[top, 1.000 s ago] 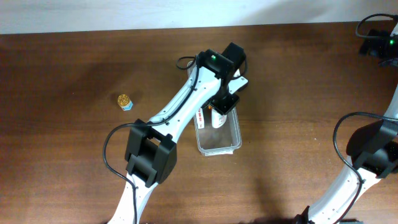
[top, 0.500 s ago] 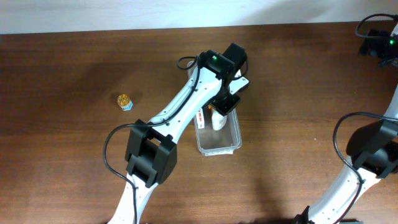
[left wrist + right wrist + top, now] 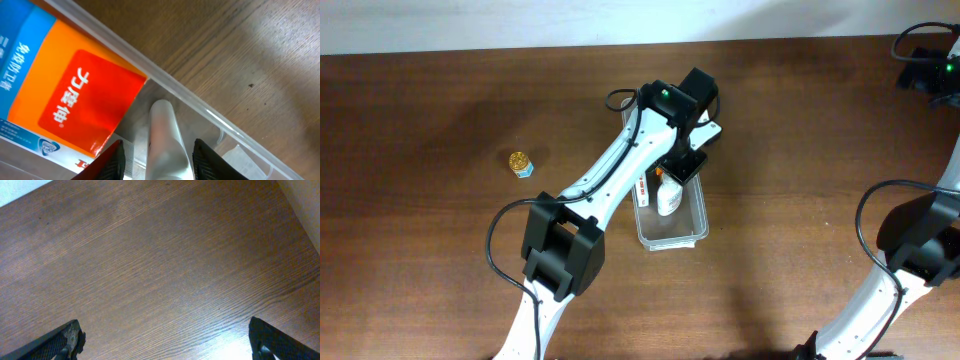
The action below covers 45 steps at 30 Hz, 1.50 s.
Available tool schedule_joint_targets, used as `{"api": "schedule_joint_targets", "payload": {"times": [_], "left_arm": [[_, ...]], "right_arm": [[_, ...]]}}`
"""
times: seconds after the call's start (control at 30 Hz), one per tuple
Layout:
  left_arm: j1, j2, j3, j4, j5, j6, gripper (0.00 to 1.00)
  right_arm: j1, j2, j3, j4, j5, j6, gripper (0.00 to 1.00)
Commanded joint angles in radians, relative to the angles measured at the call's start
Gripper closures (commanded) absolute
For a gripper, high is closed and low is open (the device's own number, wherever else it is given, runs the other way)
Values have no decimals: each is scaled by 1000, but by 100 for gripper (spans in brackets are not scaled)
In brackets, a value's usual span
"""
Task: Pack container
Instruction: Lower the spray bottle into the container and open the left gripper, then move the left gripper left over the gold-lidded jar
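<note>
The container (image 3: 692, 228) is a long clear plastic bin at the table's middle; its rim also shows in the left wrist view (image 3: 200, 102). Inside it lie an orange, red and blue box (image 3: 642, 187), seen close in the left wrist view (image 3: 75, 100), and a white bottle (image 3: 667, 197). My left gripper (image 3: 678, 165) hangs over the bin. Its fingers (image 3: 157, 160) straddle the white bottle (image 3: 162, 135) with a gap on the left side, so it is open. My right gripper (image 3: 165, 335) is wide open and empty over bare wood at the far right back (image 3: 930, 70).
A small gold object on a blue base (image 3: 521, 163) sits on the table to the left of the bin. The left arm (image 3: 610, 180) crosses the bin's far end. The wall edge runs along the back of the brown wooden table.
The white bottle has come further out from under my left gripper toward the bin's near end. The right arm has not moved.
</note>
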Motion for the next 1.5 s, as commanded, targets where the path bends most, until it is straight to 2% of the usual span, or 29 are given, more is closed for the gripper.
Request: {"api": "schedule_joint_targets", "payload": {"times": [0.0,0.1,0.13,0.17,0.23,0.33,0.37,0.4,0.43,0.6,0.73,1.03,1.27,1.47], "left_arm": [[2,-6,85,4,-52,13,55],[2,-6,167,4,-163,13,52],[2,-6,195,4,-213,13,45],[5,-6,263,4,-337,12,29],[12,-6,324,4,-432,5,26],[37,-6,399,3,-481,-4,20],[50,-6,419,3,-487,-20,15],[64,-6,440,-3,-490,-37,4],[81,-6,460,-14,-500,-58,1],[203,-6,530,-182,-616,-276,1],[325,-6,542,-345,-611,-414,1],[544,-6,517,-345,-246,-386,1],[631,-6,366,-345,-207,-350,0],[634,-6,192,-337,-138,-343,1]], "right_arm": [[1,5,19,2,5,6,2],[1,5,19,2,5,6,2],[1,5,19,2,5,6,2],[1,5,19,2,5,6,2],[1,5,19,2,5,6,2],[1,5,19,2,5,6,2],[1,5,19,2,5,6,2],[1,5,19,2,5,6,2],[1,5,19,2,5,6,1],[1,5,19,2,5,6,2],[1,5,19,2,5,6,2],[1,5,19,2,5,6,2],[1,5,19,2,5,6,2],[1,5,19,2,5,6,1]]}}
